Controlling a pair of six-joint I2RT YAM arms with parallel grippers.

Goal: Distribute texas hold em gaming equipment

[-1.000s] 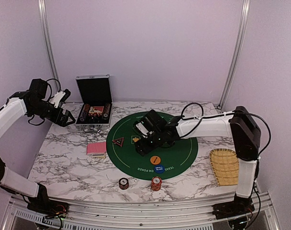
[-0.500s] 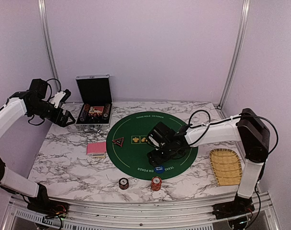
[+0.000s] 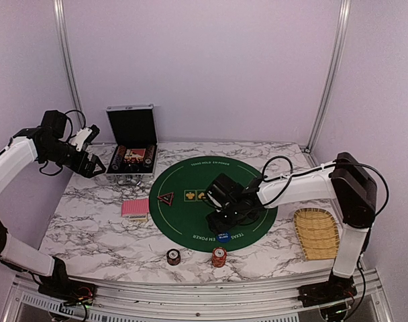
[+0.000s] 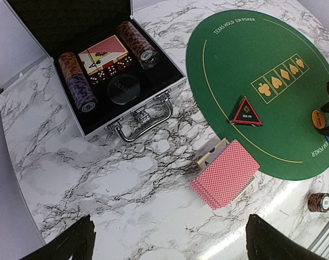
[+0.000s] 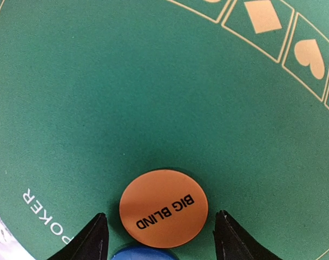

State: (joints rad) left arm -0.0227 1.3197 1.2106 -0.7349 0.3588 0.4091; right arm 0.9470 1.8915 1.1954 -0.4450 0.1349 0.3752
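The left arm (image 3: 13, 161) and right arm (image 3: 294, 184) share one build: smooth white tubular links joined by chunky black joint housings. A thin black cable (image 3: 270, 159) arcs off the right arm's forearm link, and a second cable (image 3: 75, 115) curls by the left wrist. Each black base (image 3: 70, 290) at the tabletop's near edge shows small coloured wires. The left end effector (image 3: 90, 166) carries a white wrist block (image 3: 86, 135). Its fingers (image 4: 72, 244) are matte black tapered wedges, as are those of the right end effector (image 3: 223, 220).
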